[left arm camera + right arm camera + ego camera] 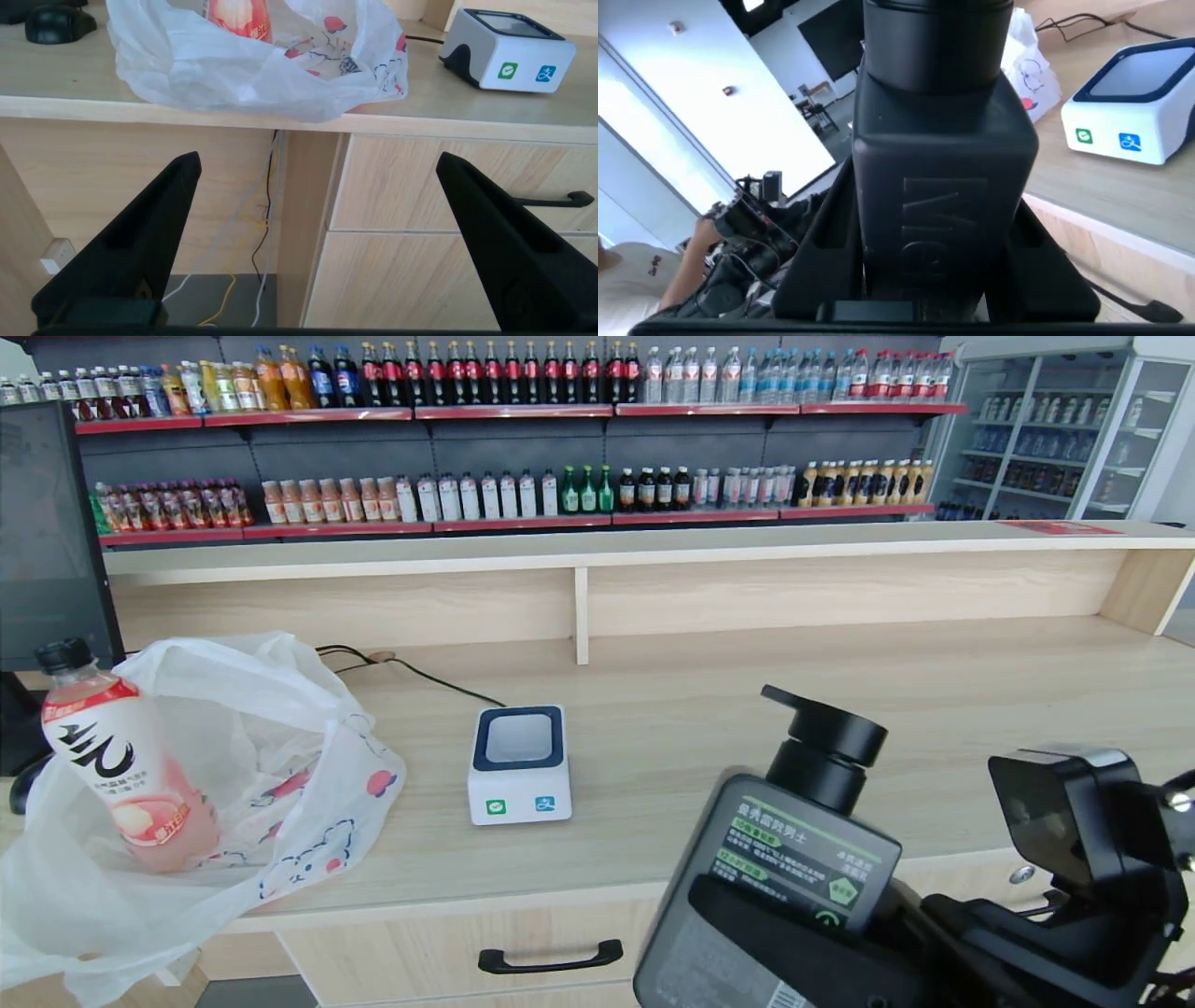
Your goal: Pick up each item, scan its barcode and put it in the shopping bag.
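A dark grey pump bottle (794, 859) hangs tilted over the counter's front edge at the lower right, with my right gripper (775, 938) shut on its body. In the right wrist view the same bottle (943, 159) sits between the black fingers (817, 247). The white scanner (518, 767) with a dark window rests on the counter, left of the bottle. A white shopping bag (271, 756) lies open at the far left, with a pink drink bottle (126, 761) standing in it. My left gripper (318, 261) is open below the counter edge, facing the cabinet front under the bag (262, 65).
A dark monitor (47, 523) stands behind the bag, and a black cable (420, 677) runs from the scanner toward it. A raised wooden ledge (597, 555) borders the counter's back. A drawer handle (546, 959) sits below the front edge. A black mouse (58, 23) lies beside the bag.
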You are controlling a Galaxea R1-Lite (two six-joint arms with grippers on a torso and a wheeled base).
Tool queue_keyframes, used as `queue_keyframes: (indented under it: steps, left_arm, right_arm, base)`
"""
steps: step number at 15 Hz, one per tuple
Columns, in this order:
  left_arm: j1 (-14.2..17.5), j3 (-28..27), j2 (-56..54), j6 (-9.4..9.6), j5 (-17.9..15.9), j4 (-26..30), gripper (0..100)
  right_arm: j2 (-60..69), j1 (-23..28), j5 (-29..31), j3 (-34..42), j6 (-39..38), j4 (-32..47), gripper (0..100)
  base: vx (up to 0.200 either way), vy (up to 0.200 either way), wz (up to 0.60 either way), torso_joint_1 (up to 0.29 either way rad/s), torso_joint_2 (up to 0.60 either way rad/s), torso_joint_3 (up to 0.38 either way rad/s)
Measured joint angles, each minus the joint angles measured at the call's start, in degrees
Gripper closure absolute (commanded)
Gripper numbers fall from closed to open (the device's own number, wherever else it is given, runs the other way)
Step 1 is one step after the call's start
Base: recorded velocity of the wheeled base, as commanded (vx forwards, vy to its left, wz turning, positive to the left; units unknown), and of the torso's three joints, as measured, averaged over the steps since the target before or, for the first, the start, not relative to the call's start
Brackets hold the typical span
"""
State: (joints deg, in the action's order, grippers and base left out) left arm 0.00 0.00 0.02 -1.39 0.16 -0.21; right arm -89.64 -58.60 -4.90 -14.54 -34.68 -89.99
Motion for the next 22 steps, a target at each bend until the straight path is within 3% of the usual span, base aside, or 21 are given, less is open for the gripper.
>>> queue_keyframes:
  steps: [10, 22]
  left_arm:
    - [0.0, 0.0, 0.0, 0.02, -0.02, 0.05, 0]
    - [0.05, 0.0, 0.0, -0.09, 0.0, 0.05, 0]
  right_arm:
    - [-0.38, 1.6, 3.49, -8.0, -10.8, 0.07, 100]
    - [0.94, 3.51, 3.51, -10.05, -11.04, 0.05, 100]
  base:
    - [0.0, 0.0, 0.0, 0.0, 0.0, 0.0]
    - [0.0, 0.0, 0.0, 0.0, 0.0, 0.0]
